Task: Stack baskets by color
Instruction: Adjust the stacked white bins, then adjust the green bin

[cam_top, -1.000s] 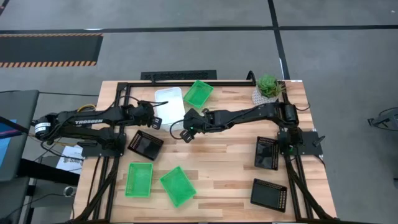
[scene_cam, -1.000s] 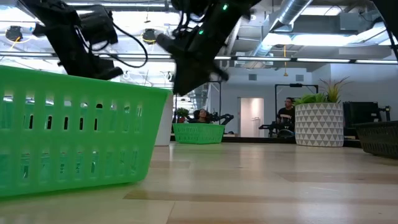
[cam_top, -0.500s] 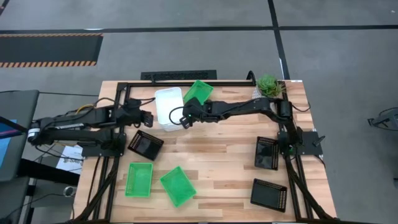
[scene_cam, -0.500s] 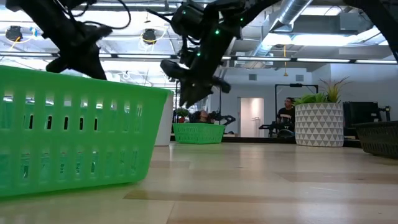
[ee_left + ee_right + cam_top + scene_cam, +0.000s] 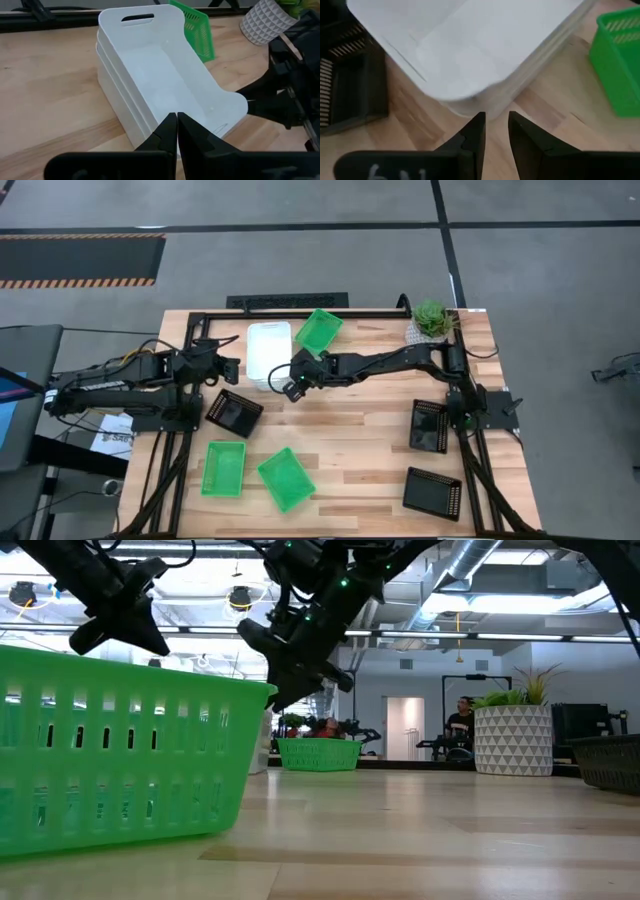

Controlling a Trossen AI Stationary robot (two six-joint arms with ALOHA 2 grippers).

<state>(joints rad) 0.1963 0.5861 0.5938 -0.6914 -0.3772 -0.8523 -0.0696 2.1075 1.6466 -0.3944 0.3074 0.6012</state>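
1. The right gripper (image 5: 290, 387) sits just left of centre in the high view, at the near corner of the white baskets (image 5: 269, 351); its fingers (image 5: 472, 136) stand a narrow gap apart with nothing between them
2. The left gripper (image 5: 228, 369) lies at centre left of the high view, just left of the white stack; its fingers (image 5: 167, 131) are pressed together and hold nothing
3. The white baskets are nested one inside another, as the left wrist view shows by their stepped rims, and they stand in the upper middle of the high view
4. A green basket (image 5: 319, 330) lies tilted just right of the white stack, near the top edge of the table (image 5: 370, 430)
5. Two more green baskets (image 5: 223, 468) (image 5: 286, 478) lie side by side at lower left of the high view, apart from each other
6. One black basket (image 5: 234, 412) lies at centre left, below the left gripper; another black basket (image 5: 429, 426) sits at right, and a third black basket (image 5: 432, 493) at lower right
7. A potted plant (image 5: 431, 320) stands at the table's upper right corner
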